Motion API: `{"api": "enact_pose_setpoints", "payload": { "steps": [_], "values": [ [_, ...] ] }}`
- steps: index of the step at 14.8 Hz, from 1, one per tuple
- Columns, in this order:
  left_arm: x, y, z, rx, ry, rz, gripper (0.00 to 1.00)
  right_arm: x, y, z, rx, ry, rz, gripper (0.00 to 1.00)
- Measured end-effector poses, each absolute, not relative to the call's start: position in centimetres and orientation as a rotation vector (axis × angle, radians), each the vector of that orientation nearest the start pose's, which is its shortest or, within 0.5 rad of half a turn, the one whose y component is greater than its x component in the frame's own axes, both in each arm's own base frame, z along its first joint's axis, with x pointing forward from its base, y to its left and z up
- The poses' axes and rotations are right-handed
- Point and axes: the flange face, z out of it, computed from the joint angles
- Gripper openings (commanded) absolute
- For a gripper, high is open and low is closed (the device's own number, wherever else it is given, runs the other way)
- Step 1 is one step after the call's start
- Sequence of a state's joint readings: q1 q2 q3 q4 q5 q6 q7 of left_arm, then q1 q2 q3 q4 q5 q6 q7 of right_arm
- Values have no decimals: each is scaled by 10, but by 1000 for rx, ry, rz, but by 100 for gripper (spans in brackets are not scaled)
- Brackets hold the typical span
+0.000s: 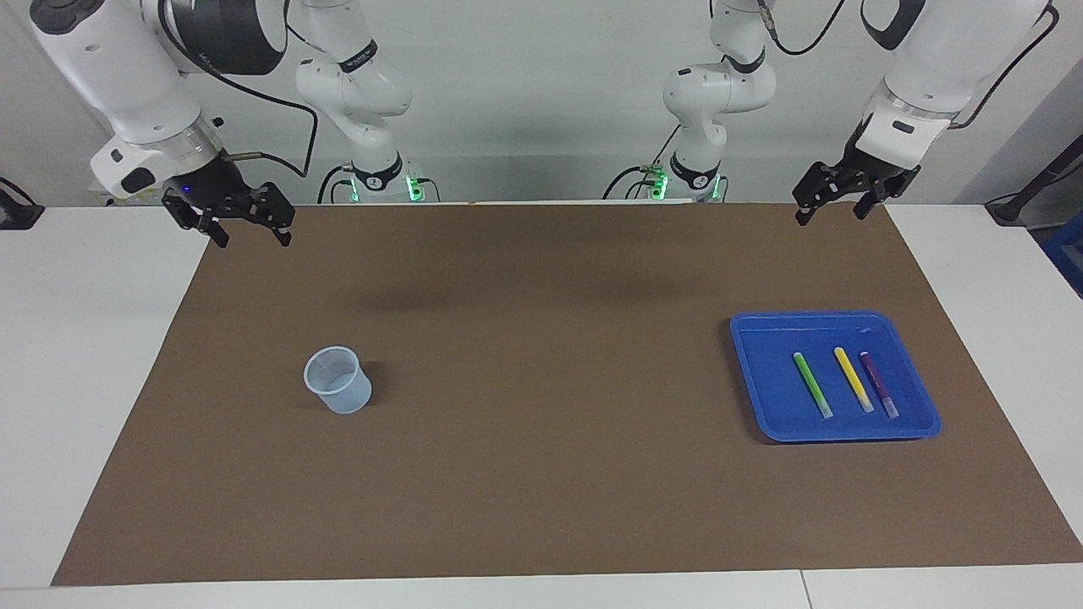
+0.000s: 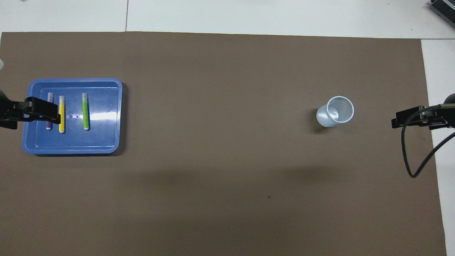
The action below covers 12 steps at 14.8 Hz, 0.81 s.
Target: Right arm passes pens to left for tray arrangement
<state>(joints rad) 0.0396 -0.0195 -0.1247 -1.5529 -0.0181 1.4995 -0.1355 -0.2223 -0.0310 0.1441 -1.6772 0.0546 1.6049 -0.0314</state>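
Note:
The blue tray [image 1: 761, 338] lies on the brown mat toward the left arm's end of the table. Three pens lie side by side in it: green [image 1: 812, 385], yellow [image 1: 853, 379] and purple [image 1: 878, 385]. My left gripper [image 1: 831, 213] hangs open and empty, high over the tray. In the overhead view the left gripper [image 2: 42, 111] covers part of the purple pen [image 2: 49, 124] in the tray [image 2: 103, 142]. My right gripper [image 1: 254, 238] hangs open and empty, high over the mat at the right arm's end.
A small translucent pale-blue cup [image 1: 338, 381] stands upright and empty on the mat toward the right arm's end; it also shows in the overhead view [image 2: 336, 112]. The brown mat [image 1: 541, 474] covers most of the white table.

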Motion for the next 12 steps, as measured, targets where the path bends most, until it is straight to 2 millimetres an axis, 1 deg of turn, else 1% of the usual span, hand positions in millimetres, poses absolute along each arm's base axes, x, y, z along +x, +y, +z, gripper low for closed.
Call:
{"api": "enact_pose_setpoints", "payload": {
  "steps": [5,9,12],
  "values": [
    [540,-52,615,-3127,-58,115,100,544,-36,594,-3088,77,62,100],
    [539,-62,618,-3126,-28,94,100,544,-36,594,-3088,77,62,100],
    [541,-63,619,-3129,-28,68,100,544,-36,594,-3088,77,63,100]
  ]
}}
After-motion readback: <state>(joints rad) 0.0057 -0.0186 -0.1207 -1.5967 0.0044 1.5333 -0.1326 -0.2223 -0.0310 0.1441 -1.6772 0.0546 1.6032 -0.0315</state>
